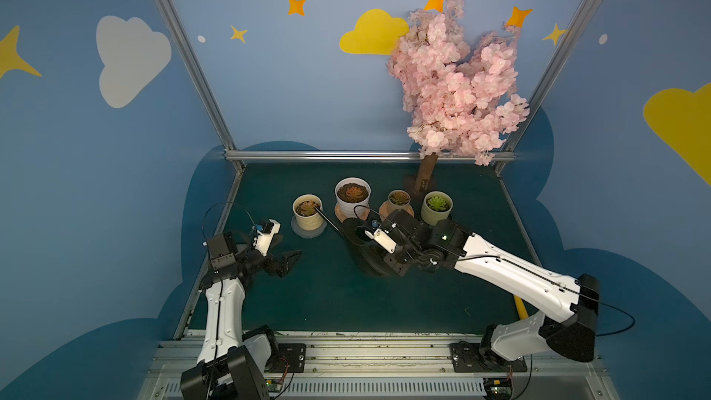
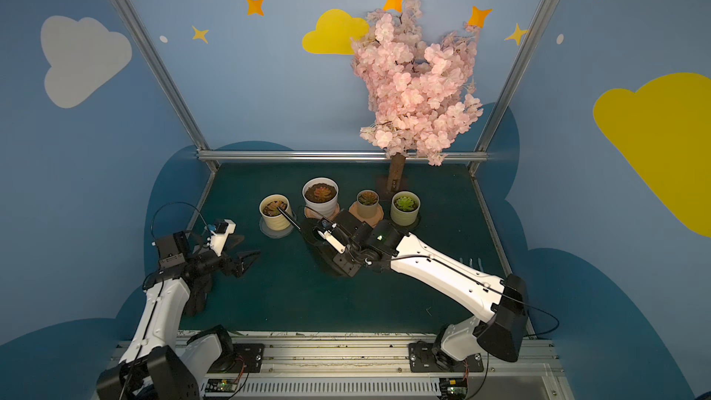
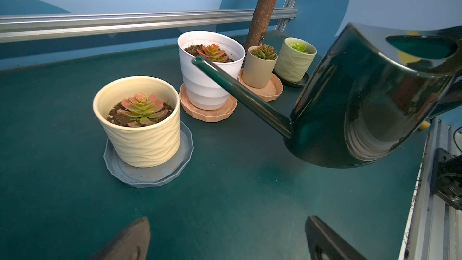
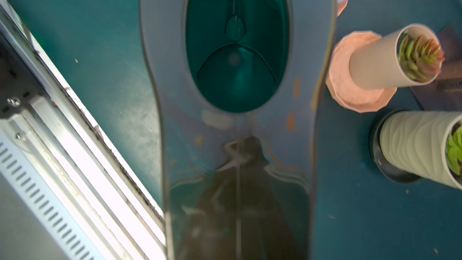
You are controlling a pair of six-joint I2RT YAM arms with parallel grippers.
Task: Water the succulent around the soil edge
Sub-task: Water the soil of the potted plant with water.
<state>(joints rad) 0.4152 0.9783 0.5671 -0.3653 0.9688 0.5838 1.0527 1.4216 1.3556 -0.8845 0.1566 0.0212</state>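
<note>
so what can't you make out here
jaws of the right gripper: hidden in both top views by its wrist camera and the watering can; right wrist view: only blurred can
water at the spout tip: too small in top views
yellow object: in a top view, mostly behind the right arm

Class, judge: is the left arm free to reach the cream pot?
Probably yes: left gripper open, bare mat up to the cream pot; watering can spout only near its rim.
</note>
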